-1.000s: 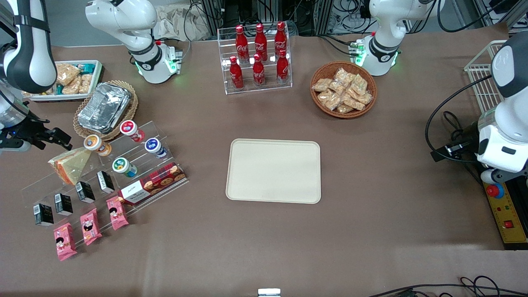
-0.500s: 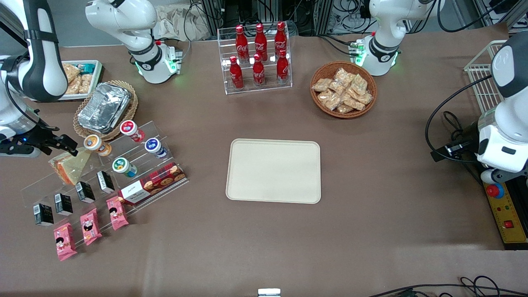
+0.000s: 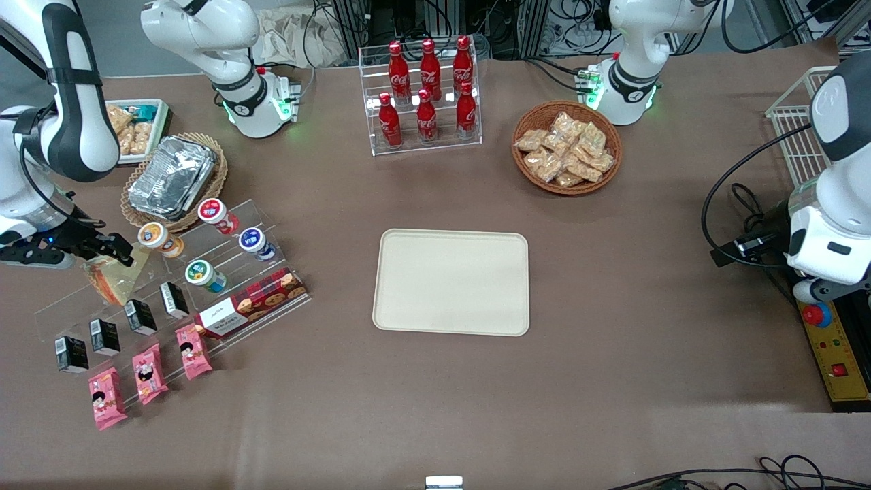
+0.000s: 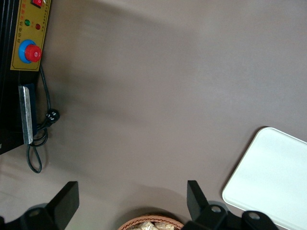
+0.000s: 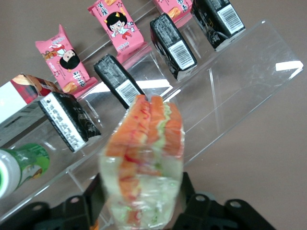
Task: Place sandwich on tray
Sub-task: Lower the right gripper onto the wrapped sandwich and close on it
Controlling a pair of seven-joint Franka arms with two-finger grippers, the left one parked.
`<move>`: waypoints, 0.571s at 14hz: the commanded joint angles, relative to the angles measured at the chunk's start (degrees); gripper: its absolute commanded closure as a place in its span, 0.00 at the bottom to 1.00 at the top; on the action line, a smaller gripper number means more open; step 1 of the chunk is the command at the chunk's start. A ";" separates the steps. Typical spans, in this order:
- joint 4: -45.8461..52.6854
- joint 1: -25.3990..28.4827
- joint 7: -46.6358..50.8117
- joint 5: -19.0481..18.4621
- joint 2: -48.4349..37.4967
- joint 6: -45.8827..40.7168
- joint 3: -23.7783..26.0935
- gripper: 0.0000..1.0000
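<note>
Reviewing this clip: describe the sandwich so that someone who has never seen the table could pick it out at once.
Find the clear stepped display stand at the working arm's end of the table. The sandwich sits on its upper step, with the gripper around it. It is the only pale, clear-wrapped triangular wedge, unlike the black cartons and pink snack packets nearer the front camera.

Beside your gripper [image 3: 109, 253] you have one sandwich [image 3: 116, 278], four black cartons [image 3: 141, 316], four capped cups [image 3: 205, 275], three pink snack packets [image 3: 149, 373] and one cookie box [image 3: 251, 303]. Well away toward the parked arm: one tray [image 3: 452, 282], six cola bottles [image 3: 426, 88], one wicker basket [image 3: 567, 147].
</note>
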 commanded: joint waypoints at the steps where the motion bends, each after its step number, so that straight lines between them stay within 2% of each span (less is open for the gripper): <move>1: -0.18 -0.37 0.56 1.22 0.15 1.13 0.14 0.52; 4: -0.10 -0.37 0.65 1.31 0.06 0.95 0.06 0.76; 6: 0.34 -0.46 0.56 1.22 -0.11 0.34 0.06 0.84; 8: 2.35 -0.55 0.30 1.22 -0.12 -1.23 -0.03 0.87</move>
